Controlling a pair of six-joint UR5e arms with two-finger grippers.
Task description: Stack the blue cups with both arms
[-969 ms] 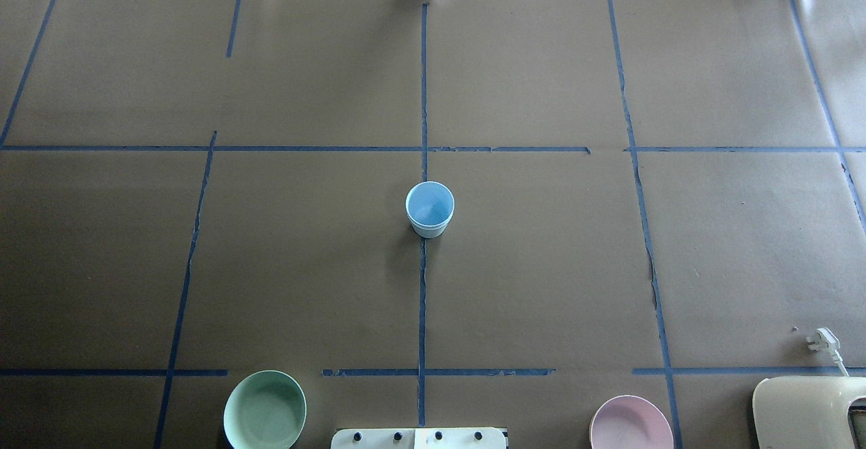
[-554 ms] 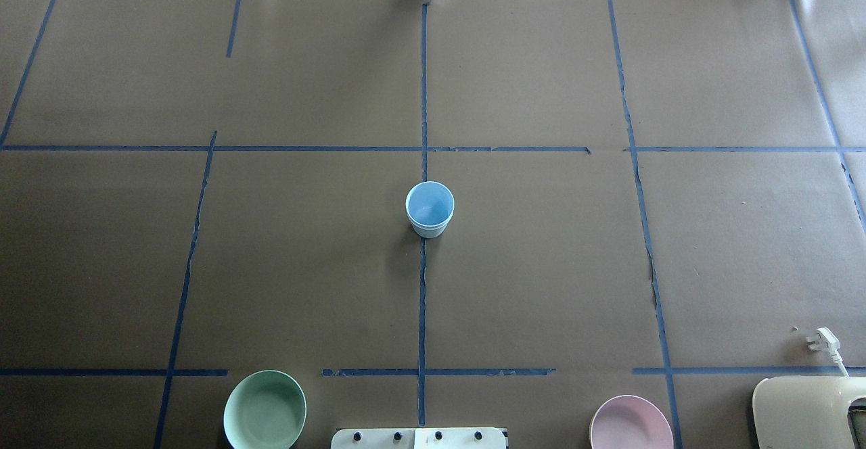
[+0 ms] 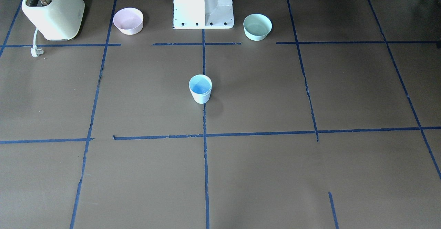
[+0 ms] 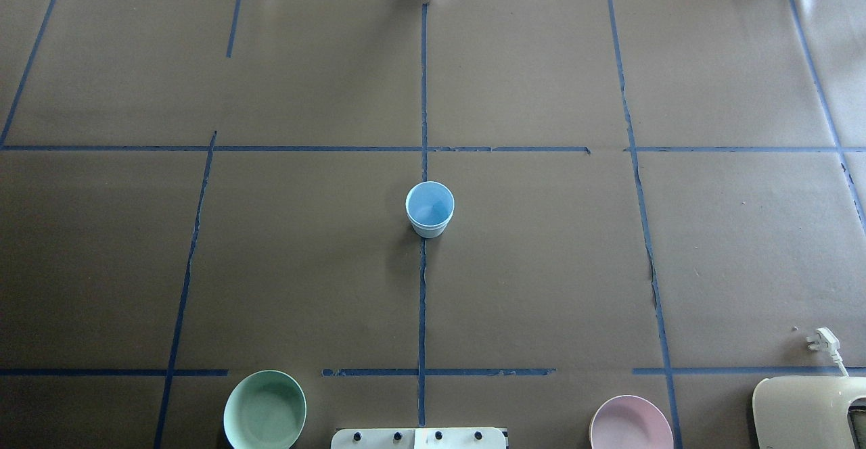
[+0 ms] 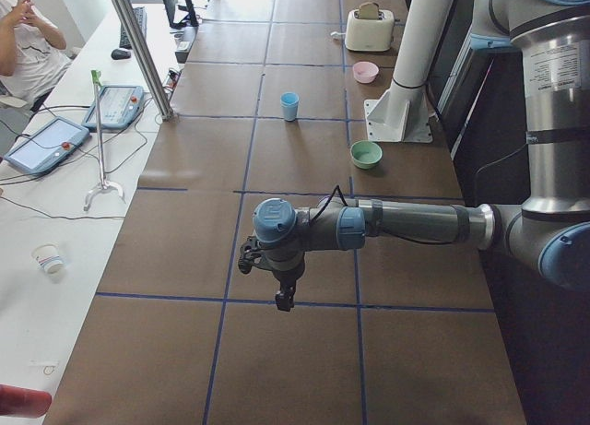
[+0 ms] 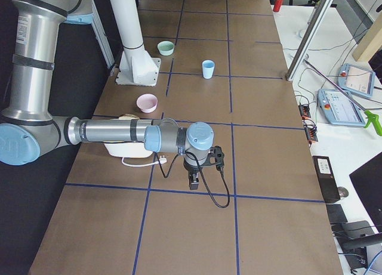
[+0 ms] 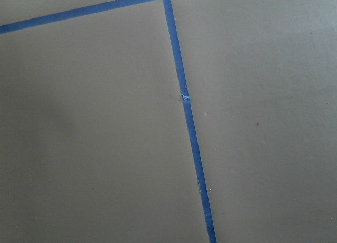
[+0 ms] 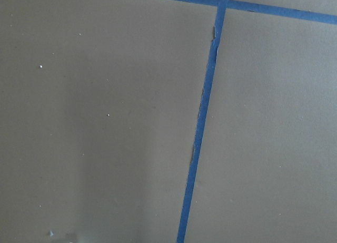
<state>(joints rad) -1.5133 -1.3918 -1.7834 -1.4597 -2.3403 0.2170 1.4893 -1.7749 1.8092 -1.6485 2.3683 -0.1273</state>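
Black against the paper, the left gripper (image 5: 284, 301) and the right gripper (image 6: 193, 184) each hang point-down well above the table, and we see them only in the side views, so we cannot tell how far their fingers are parted. Neither appears to hold anything. Both wrist cameras show only matt brown paper (image 4: 541, 266) crossed by blue tape (image 7: 184, 106), frayed in places, with no finger in shot. The left arm (image 5: 415, 224) and the right arm (image 6: 113, 132), smooth silver-grey tubes with light-blue joint caps, reach out over opposite ends of the table, well apart from the work. At the table's centre, on the middle tape line, a blue cup (image 4: 429, 209) stands upright: a tapered, handleless plastic shape, pale outside and brighter blue within, with a slim rim. We find just this one cup shape in every view and cannot tell whether a second sits nested inside it. With both arms drawn well clear of it, we judge the stacking most likely done, with little or nothing left. Near the white pedestal base (image 3: 203, 5) sit a wider mint-green bowl (image 4: 264, 410) and a pink bowl (image 4: 630, 425), both smooth and round, and a glossy cream toaster (image 3: 51, 11) with its plug (image 3: 35, 52) lying loose.
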